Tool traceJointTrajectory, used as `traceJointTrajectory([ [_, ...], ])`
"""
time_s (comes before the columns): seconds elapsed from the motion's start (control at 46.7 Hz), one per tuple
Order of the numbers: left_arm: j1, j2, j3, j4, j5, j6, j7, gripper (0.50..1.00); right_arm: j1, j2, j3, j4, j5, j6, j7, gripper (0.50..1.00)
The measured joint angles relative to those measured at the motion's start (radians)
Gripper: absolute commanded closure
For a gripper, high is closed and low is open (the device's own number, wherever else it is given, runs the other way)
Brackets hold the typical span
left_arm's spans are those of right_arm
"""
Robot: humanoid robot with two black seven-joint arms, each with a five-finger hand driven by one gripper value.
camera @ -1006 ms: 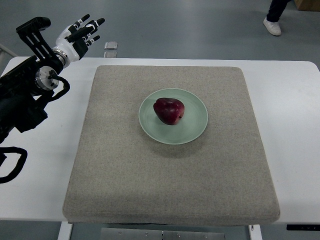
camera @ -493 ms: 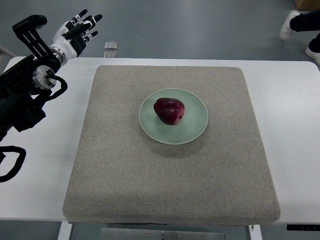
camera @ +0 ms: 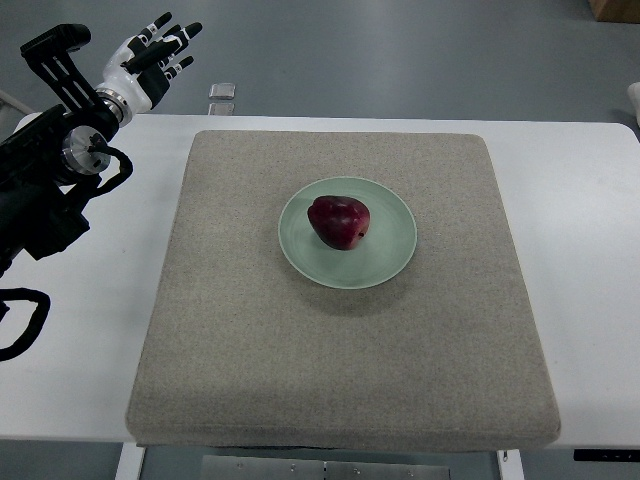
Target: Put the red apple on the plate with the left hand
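Note:
A dark red apple [camera: 338, 221] lies on a pale green plate [camera: 390, 252] in the middle of a grey mat [camera: 340, 370]. My left hand [camera: 152, 55] is at the far upper left, beyond the table's back edge and well away from the plate. Its fingers are spread and it holds nothing. Its black arm [camera: 45, 170] comes in from the left edge. The right arm is out of view.
The mat lies on a white table [camera: 585, 250]. A small clear object [camera: 222, 92] lies on the floor past the back edge. A black cable [camera: 20, 325] loops at the left edge. A person's white shoe [camera: 634, 95] shows at the right edge.
My left hand has drifted a little further up and left, away from the table. The person's shoes at the upper right have moved mostly out of the picture.

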Motion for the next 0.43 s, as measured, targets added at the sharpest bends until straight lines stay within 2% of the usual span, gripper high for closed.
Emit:
traceJointTrajectory([
  [0.428,-0.008,0.001,-0.001,0.001,0.0,0.003,0.0,0.51,-0.005,0.0,0.0,0.036,0.0,-0.007,0.009,0.536],
])
